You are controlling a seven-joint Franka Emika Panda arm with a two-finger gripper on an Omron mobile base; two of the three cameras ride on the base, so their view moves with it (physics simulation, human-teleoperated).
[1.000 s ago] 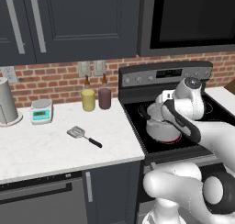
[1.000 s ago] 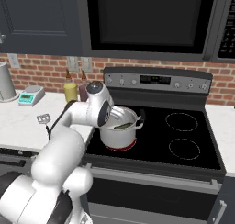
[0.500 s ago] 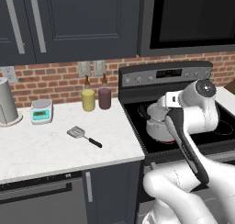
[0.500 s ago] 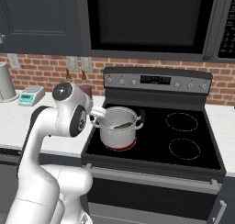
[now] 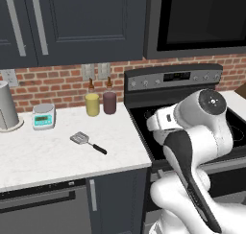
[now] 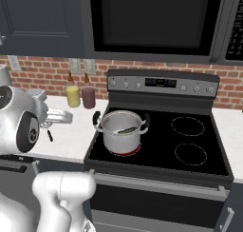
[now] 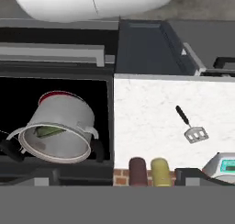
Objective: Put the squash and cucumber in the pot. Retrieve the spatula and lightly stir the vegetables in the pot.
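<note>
We see the pot (image 6: 122, 131) standing on the near left burner of the black stove (image 6: 199, 167), its two black loop handles out to either side. Inside it lies the cucumber (image 6: 126, 130), a dark green shape against the pot's inner wall; from the hand view the same green piece shows within the pot's rim (image 7: 49, 131). We cannot make out the squash in the pot from any angle.

The spatula (image 5: 87, 141) lies flat on the white tabletop (image 5: 43, 154) to the left of the stove, well apart from the pot — its silver head points far and left, its black handle near and right. In the hand view the spatula (image 7: 190, 127) rests on bare tabletop, nothing touching it.

At the far edge of the tabletop, against the brick wall, stand a yellow bottle (image 5: 92, 103) and a dark maroon bottle (image 5: 109, 101) just beside each other, with a small kitchen scale (image 5: 43, 116) further left and a grey canister (image 5: 6, 106) at the far left.

The end effector (image 6: 59, 116) hangs above the tabletop left of the pot, jaws spread wide and holding nothing.
</note>
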